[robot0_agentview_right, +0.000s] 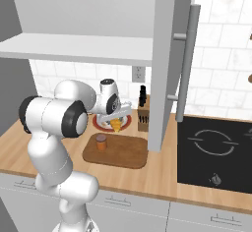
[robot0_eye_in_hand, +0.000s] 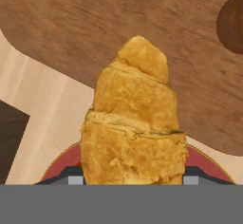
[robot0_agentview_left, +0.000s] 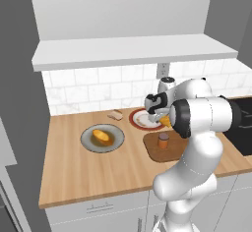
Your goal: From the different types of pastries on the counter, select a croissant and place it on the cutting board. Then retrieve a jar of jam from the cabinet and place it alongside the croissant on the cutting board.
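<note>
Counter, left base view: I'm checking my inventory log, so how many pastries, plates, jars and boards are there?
Pastries: 3 (croissant, orange bun, pale tan pastry)
Plates: 2 (grey plate, red-rimmed plate)
Jars: 1 (jar of jam)
Boards: 1 (cutting board)
Total: 7

base cams flank counter point(robot0_agentview_left: 74, 167), hand cam close

Round grey plate point(robot0_agentview_left: 87, 145) at nine o'clock; red-rimmed plate point(robot0_agentview_left: 134, 119) at centre; black induction hob point(robot0_agentview_right: 197, 169) at three o'clock.
</note>
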### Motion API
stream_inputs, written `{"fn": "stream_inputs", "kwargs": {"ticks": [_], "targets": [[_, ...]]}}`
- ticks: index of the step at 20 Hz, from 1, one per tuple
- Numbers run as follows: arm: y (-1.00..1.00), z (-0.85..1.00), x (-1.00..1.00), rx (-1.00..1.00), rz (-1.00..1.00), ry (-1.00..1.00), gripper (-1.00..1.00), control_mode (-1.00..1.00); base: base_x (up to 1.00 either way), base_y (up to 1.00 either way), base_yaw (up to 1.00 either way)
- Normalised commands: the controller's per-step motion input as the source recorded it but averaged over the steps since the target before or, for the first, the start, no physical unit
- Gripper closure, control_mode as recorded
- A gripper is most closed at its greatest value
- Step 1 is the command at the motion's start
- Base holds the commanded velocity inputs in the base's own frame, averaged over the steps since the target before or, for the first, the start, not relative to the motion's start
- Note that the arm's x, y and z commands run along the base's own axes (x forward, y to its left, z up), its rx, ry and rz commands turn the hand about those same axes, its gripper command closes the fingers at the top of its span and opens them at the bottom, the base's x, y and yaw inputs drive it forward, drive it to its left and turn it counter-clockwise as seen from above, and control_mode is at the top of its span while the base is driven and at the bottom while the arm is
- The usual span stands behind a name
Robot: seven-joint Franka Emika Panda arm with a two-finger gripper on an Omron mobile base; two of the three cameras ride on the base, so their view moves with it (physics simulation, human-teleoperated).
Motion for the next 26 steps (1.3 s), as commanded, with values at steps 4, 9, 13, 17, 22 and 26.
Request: {"fn": "stream_inputs", "kwargs": {"ticks": [4, 9, 13, 17, 22, 26], "targets": [[-0.40, 0.03, 0.00, 0.00, 0.01, -0.03, 1.00, -1.00, 0.00, 0.00, 0.00], [-0.22, 0.24, 0.00, 0.00, 0.00, 0.00, 1.00, -1.00, 0.00, 0.00, 0.00], [-0.18, 0.29, -0.01, 0.00, 0.00, 0.00, 1.00, -1.00, 0.00, 0.00, 0.00], [-0.29, 0.10, -0.27, 0.00, 0.00, 0.00, 1.00, -1.00, 0.00, 0.00, 0.00], [-0.49, 0.00, -0.31, 0.00, 0.00, 0.00, 1.00, -1.00, 0.00, 0.00, 0.00], [-0.53, 0.00, -0.24, 0.00, -0.07, 0.00, 1.00, -1.00, 0.00, 0.00, 0.00]]}}
